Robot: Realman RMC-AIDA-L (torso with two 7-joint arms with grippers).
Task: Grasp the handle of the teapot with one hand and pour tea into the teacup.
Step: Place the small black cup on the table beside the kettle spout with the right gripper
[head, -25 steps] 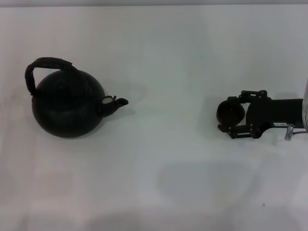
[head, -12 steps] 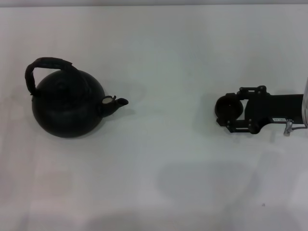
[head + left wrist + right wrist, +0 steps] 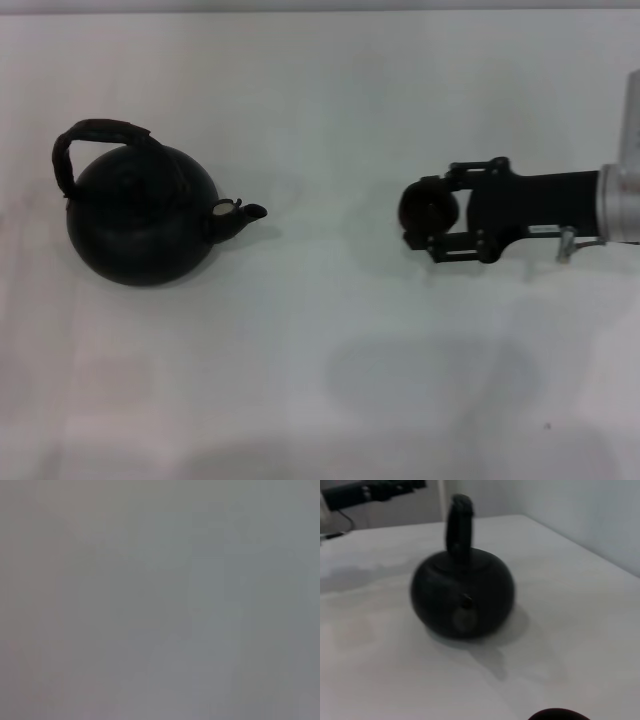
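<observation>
The black teapot [image 3: 140,225] stands at the table's left, its spout [image 3: 245,213] pointing right. Its wrapped handle [image 3: 100,130] arches upright over the top. Nothing touches the pot. My right gripper [image 3: 420,213] reaches in from the right, shut on the small dark teacup [image 3: 432,208], well right of the spout. The right wrist view faces the teapot [image 3: 462,597] spout-on with its handle [image 3: 459,525] edge-on, and the teacup's rim [image 3: 559,714] shows at the lower edge. My left gripper shows at the top left of the right wrist view; the left wrist view is blank grey.
The white table [image 3: 320,380] carries only the pot and the held cup. In the right wrist view my left gripper shows beyond the far table edge, and a pale wall [image 3: 590,515] rises behind.
My right gripper has moved left toward the teapot, carrying the teacup with it. The teapot has not moved.
</observation>
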